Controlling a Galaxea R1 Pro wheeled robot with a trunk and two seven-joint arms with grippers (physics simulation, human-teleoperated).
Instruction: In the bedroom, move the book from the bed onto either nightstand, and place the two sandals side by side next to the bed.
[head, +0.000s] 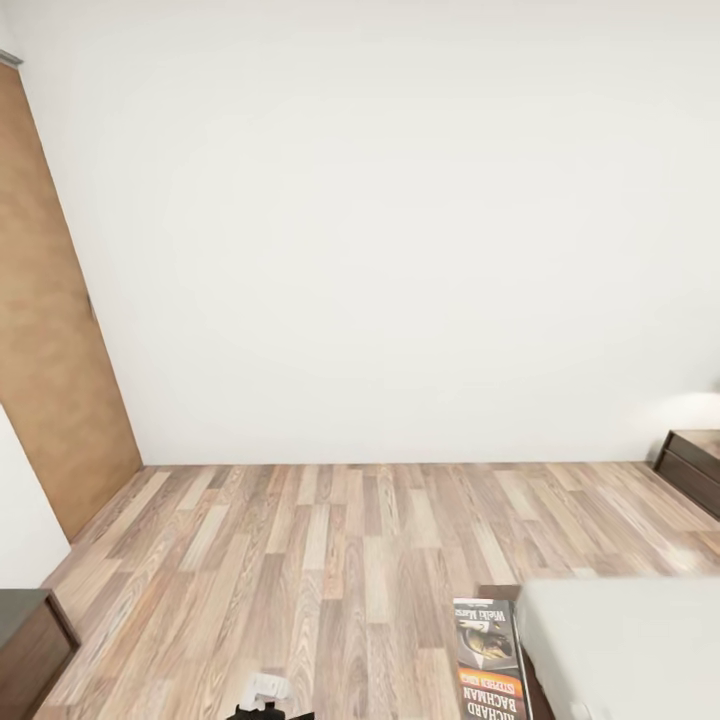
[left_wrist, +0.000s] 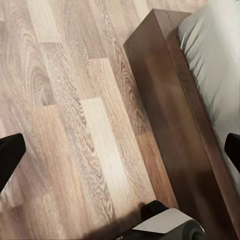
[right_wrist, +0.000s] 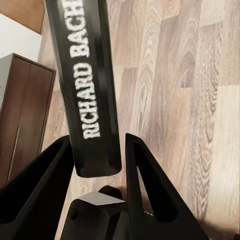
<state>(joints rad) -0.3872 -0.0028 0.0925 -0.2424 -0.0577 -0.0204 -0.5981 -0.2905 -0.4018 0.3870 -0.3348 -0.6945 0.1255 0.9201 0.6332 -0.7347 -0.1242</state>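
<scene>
Right gripper (right_wrist: 100, 165) has its jaws clamped on the spine end of the book (right_wrist: 87, 85), "RICHARD BACH..." running up between the fingers, so the paperback hangs off the floor just beside the bed (head: 625, 645) corner. Left gripper (left_wrist: 120, 150) is spread wide, holding nothing, hovering over the wood-plank floor (left_wrist: 65, 125) alongside the bed's dark frame (left_wrist: 170, 115). Risk here, I'd say: it's a thin edge pinch, so a sharp swing could let the book pivot or slip out. A dark cabinet (head: 695, 465) sits beyond the bed; no containers to report, and the sandals aren't placed yet
</scene>
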